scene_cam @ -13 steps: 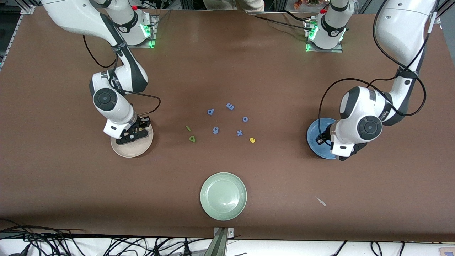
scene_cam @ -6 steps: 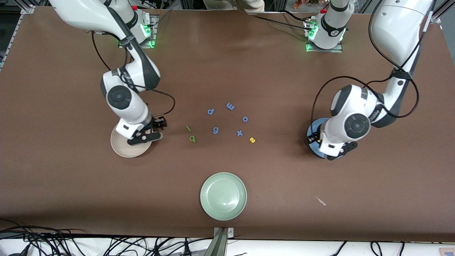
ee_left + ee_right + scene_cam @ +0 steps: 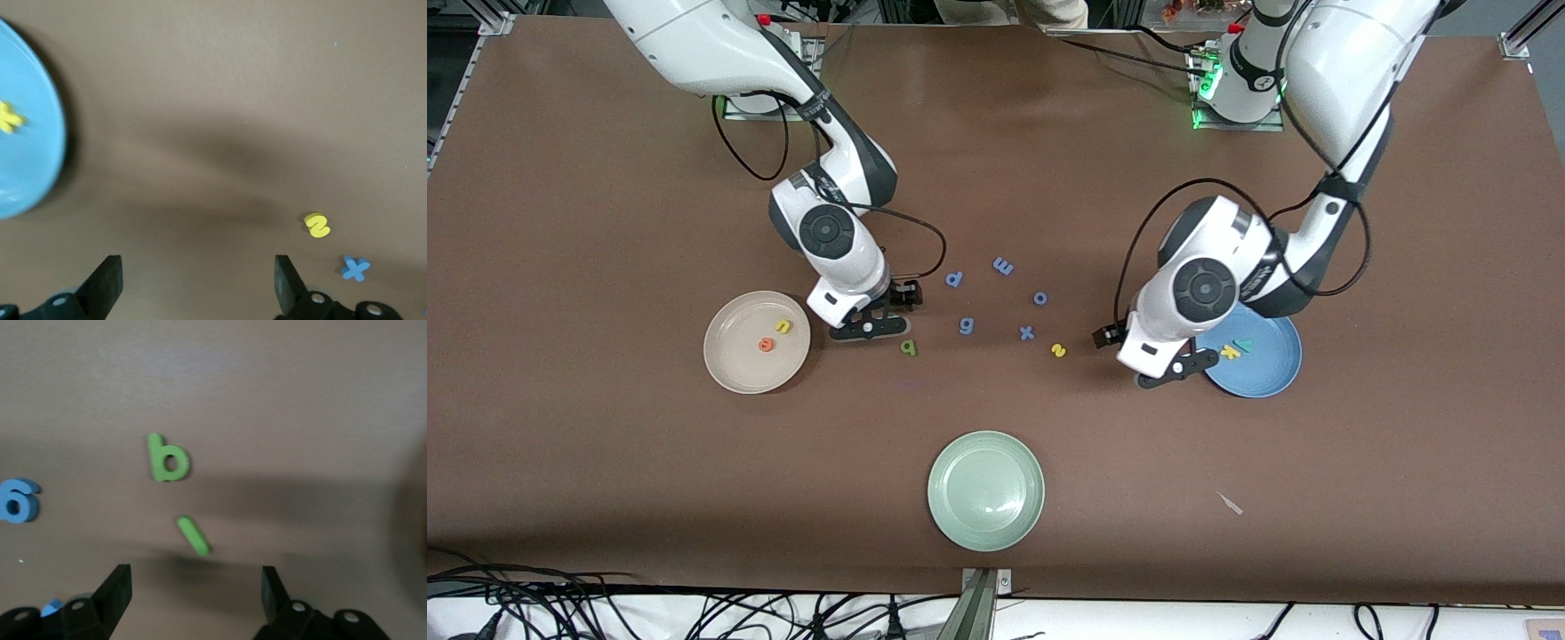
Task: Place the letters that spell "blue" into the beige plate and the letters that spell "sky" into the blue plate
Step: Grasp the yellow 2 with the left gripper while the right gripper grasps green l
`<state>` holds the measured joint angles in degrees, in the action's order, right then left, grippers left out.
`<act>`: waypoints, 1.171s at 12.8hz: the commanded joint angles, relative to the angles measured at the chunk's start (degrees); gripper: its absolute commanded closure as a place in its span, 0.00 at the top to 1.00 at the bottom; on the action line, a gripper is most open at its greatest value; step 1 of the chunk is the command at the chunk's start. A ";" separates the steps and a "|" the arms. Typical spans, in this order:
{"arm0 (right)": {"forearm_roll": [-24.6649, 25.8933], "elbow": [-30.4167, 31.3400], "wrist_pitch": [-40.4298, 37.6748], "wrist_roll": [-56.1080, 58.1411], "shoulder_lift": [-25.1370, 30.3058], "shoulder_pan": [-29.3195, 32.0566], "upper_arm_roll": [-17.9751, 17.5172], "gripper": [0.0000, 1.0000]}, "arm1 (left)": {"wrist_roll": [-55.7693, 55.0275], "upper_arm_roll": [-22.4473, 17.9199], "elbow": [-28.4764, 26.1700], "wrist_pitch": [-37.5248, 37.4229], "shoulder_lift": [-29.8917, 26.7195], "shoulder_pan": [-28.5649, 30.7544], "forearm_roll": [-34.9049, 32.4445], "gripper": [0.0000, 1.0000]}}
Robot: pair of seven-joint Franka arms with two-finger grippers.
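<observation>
The left gripper (image 3: 193, 283) is held open and empty over the surface (image 3: 605, 498) beside the blue plate (image 3: 1272, 378); the right gripper (image 3: 193, 597), likewise open, hangs over the green l (image 3: 193, 535).

My right gripper (image 3: 869, 327) hangs over the tabletop (image 3: 605, 462) between the beige plate (image 3: 734, 369), which holds the yellow u (image 3: 783, 326) and orange e (image 3: 766, 345), and the green b (image 3: 909, 348). My left gripper (image 3: 1167, 370) hangs at the blue plate's (image 3: 1272, 378) rim, near the yellow s (image 3: 1058, 350). That plate holds the yellow k (image 3: 1231, 352) and teal y (image 3: 1242, 344).
</observation>
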<state>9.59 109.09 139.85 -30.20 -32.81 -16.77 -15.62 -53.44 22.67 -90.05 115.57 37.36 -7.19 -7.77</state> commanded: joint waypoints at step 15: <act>5.53 1.04 8.51 9.98 -3.84 0.60 -0.02 0.14 | -30.23 -1.93 11.75 10.56 16.26 -8.72 -3.04 0.83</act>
<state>14.42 109.48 147.52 -21.12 -36.43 -16.62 -15.59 -83.09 20.83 -77.69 126.35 53.70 -15.45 -9.09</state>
